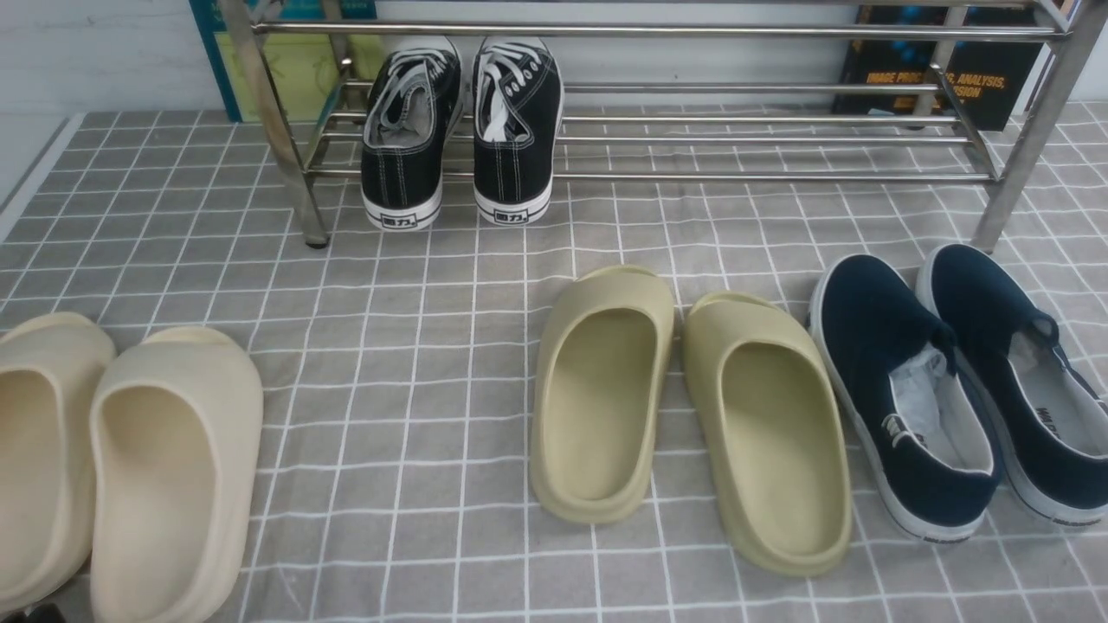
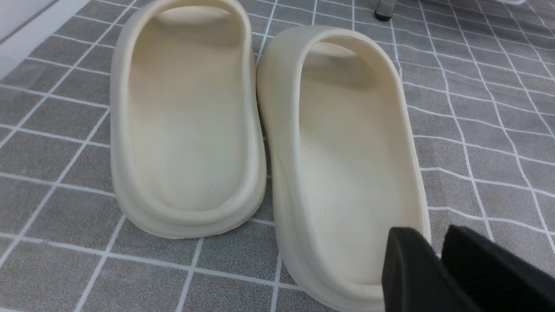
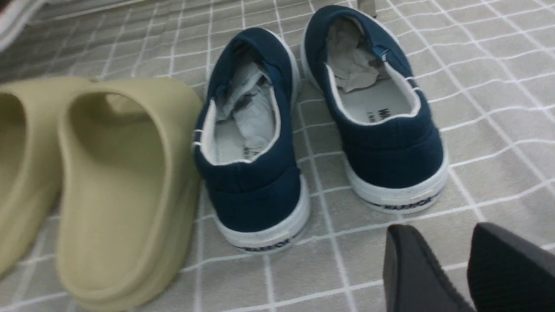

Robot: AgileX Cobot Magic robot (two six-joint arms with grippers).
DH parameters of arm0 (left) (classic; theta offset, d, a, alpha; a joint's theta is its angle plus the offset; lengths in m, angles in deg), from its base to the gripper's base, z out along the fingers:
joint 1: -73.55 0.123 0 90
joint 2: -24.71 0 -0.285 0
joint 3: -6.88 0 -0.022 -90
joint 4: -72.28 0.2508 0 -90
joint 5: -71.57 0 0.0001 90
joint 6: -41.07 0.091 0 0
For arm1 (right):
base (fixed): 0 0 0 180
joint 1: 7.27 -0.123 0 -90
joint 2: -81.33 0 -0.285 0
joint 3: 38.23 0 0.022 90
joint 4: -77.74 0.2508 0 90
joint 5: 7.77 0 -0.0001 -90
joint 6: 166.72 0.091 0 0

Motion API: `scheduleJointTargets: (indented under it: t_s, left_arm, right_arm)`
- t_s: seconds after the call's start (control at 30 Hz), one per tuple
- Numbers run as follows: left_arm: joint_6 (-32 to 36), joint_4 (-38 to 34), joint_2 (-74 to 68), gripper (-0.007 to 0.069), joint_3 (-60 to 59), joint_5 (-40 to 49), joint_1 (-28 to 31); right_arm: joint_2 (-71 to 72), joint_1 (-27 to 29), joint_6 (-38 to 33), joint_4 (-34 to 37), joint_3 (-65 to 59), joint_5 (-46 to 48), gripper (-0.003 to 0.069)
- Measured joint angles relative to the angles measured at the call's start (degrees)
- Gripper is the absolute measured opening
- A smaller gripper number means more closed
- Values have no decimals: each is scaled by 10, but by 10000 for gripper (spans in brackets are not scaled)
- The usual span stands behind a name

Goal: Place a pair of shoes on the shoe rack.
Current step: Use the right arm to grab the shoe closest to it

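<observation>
The pair of navy slip-on shoes, one point(image 1: 874, 346) beside the other point(image 1: 978, 311), stands on the grey checked cloth at the front right, toes toward the shoe rack point(image 1: 692, 177). They also show heel-first in the right wrist view point(image 3: 256, 186) point(image 3: 390, 147), with crumpled paper inside. My right gripper point(image 3: 442, 234) is open and empty, just behind the heel of the right shoe. My left gripper point(image 2: 433, 236) is shut and empty, at the heel rim of a cream slipper point(image 2: 347, 164). Only the tip of my left gripper shows in the front view.
Two black lace-up sneakers point(image 1: 407, 164) point(image 1: 515, 156) sit on the rack's lower shelf at its left end. Olive slippers point(image 1: 606, 389) point(image 1: 770, 433) lie mid-cloth, close beside the navy shoes. Cream slippers point(image 1: 173, 467) point(image 1: 39, 450) lie front left. Posters lean behind the rack.
</observation>
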Motion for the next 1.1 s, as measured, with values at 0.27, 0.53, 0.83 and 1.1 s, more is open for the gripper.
scheduleJointTargets:
  t_s: [0.27, 0.53, 0.83, 1.1]
  left_arm:
    - [0, 0, 0, 134, 0, 0, 0]
    - [0, 0, 0, 138, 0, 0, 0]
    - [0, 0, 0, 150, 0, 0, 0]
    - [0, 0, 0, 158, 0, 0, 0]
  right_arm:
    - [0, 0, 24, 366, -5, 11, 239]
    - [0, 0, 24, 412, -5, -37, 239]
    - [0, 0, -122, 403, 31, -41, 213]
    - [-173, 0, -229, 241, 220, 55, -4]
